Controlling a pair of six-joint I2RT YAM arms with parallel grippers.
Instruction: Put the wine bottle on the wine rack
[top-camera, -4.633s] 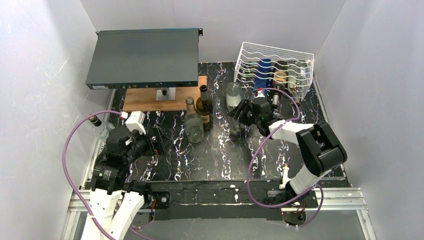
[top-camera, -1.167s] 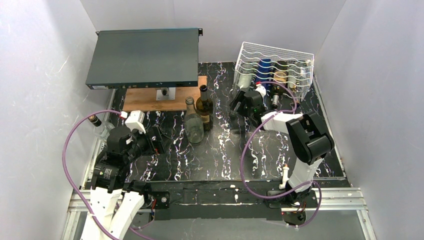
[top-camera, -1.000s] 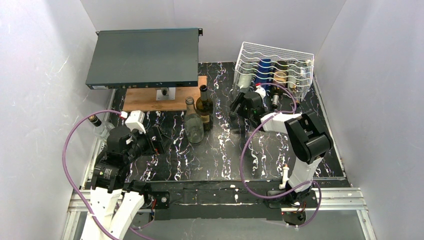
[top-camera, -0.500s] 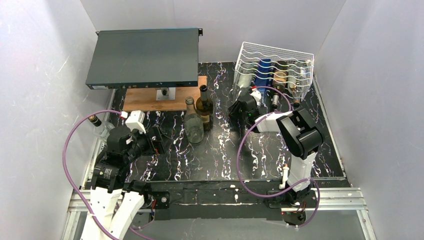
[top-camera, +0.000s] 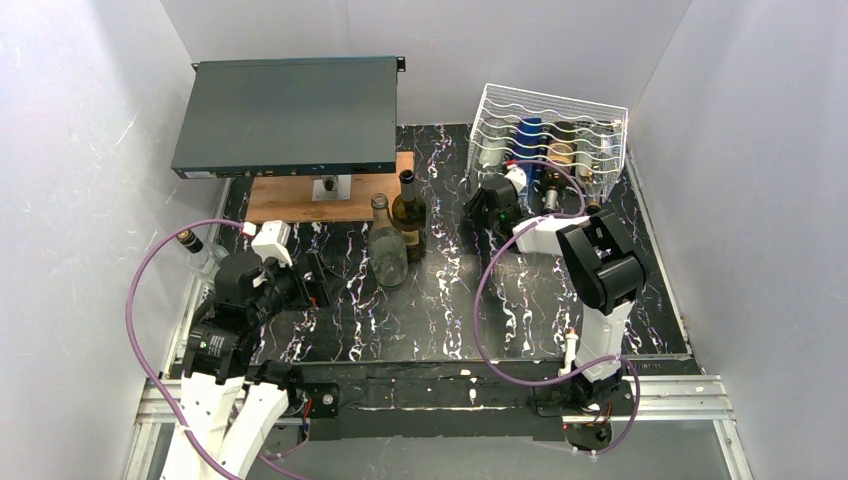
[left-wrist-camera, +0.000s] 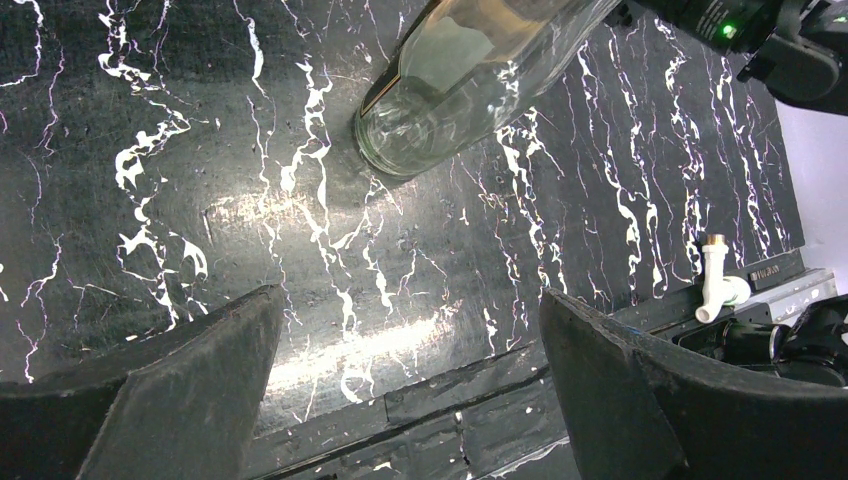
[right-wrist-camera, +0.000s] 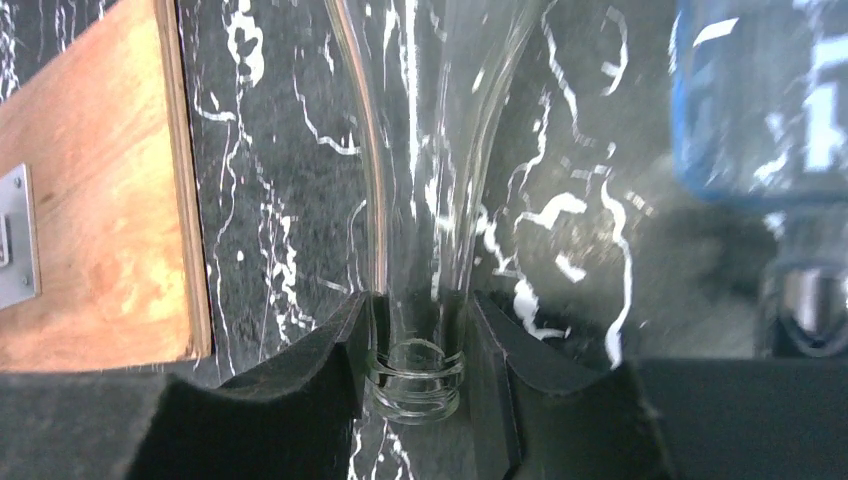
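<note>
Gripping wine bottle (right-wrist-camera: 420, 150) by neck: right gripper (right-wrist-camera: 415, 345), jaws pinched tight on glass. Bottle body lying in rack (top-camera: 550, 108), leftmost cradle; rack at table's 1 o'clock. Left gripper (left-wrist-camera: 410, 310) at 8 o'clock, jaws wide, empty, standing bottle (left-wrist-camera: 440, 110) at its 12.

My black marbled table (top-camera: 450, 320)
On it sit a wooden board (top-camera: 290, 200) far left, the white wine rack (top-camera: 545, 103) far right, and a clear bottle (top-camera: 386, 255) and dark bottle (top-camera: 408, 215) upright between.
</note>
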